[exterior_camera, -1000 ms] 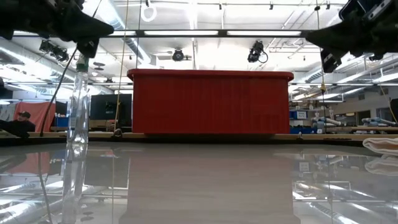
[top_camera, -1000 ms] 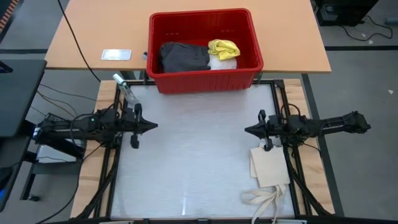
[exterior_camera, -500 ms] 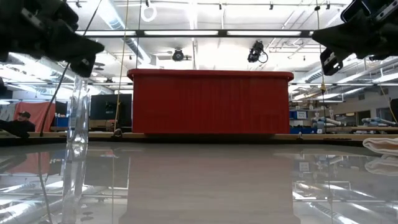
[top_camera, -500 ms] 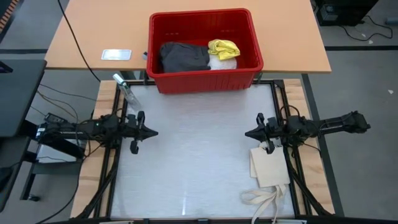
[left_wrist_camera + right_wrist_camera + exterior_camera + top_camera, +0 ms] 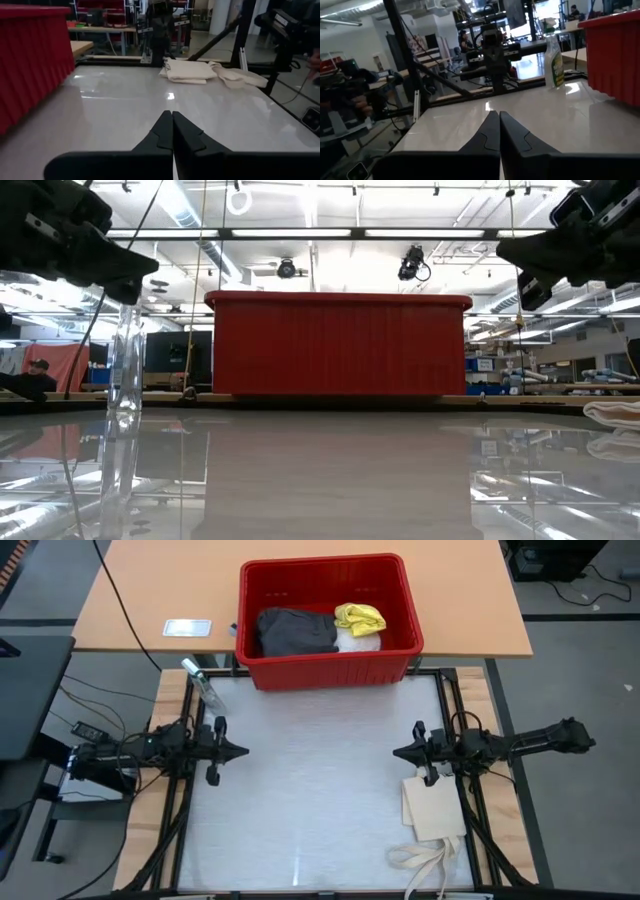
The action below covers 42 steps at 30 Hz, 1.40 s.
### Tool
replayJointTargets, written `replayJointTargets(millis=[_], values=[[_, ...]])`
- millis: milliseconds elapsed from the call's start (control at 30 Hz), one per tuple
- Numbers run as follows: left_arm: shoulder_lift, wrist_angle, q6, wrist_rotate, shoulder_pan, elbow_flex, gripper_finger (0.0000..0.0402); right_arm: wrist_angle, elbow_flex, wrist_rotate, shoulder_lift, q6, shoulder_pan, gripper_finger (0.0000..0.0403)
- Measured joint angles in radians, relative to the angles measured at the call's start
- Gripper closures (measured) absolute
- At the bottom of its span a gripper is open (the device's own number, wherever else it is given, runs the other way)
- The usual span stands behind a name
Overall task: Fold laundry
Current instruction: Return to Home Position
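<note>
Down eases the left arm (image 5: pixel 150 748), jaws pressed together; the right arm (image 5: pixel 500 745) waits opposite, jaws together too. Laundry lies beyond both, in the red bin (image 5: pixel 325 670) at the worktop's (image 5: pixel 310 800) far edge: grey shorts (image 5: pixel 297 632), then a yellow shirt (image 5: pixel 360 617) on a white piece (image 5: pixel 358 641). Neither arm is clearly nearer. Only the cream tote (image 5: pixel 432 805) lies out, just beside the right jaws.

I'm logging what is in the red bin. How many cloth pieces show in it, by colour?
Dark grey piece: 1
Yellow piece: 1
White piece: 1
Total showing in the red bin: 3; any beneath are hidden.
Left gripper and right gripper are shut, empty, over the table.
</note>
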Motion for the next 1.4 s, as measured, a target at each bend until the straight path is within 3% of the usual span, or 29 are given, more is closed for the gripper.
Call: replayJointTargets(millis=[100,233,633,1400], values=[[-0.003,0.026,0.022,0.002,0.000,-0.016,0.0401,0.009,-0.001,0.000,0.000,-0.005,0.000,0.0401],[-0.004,0.186,-0.031,0.004,0.000,-0.114,0.0401,0.006,-0.001,0.023,0.000,-0.007,0.000,0.0401],[0.000,0.151,-0.001,-0.020,0.046,-0.114,0.0394,0.014,-0.001,0.004,0.000,0.037,0.000,0.0360],[0.002,0.155,0.002,-0.015,0.046,-0.115,0.0377,0.015,-0.001,0.002,0.000,0.038,0.000,0.0359]])
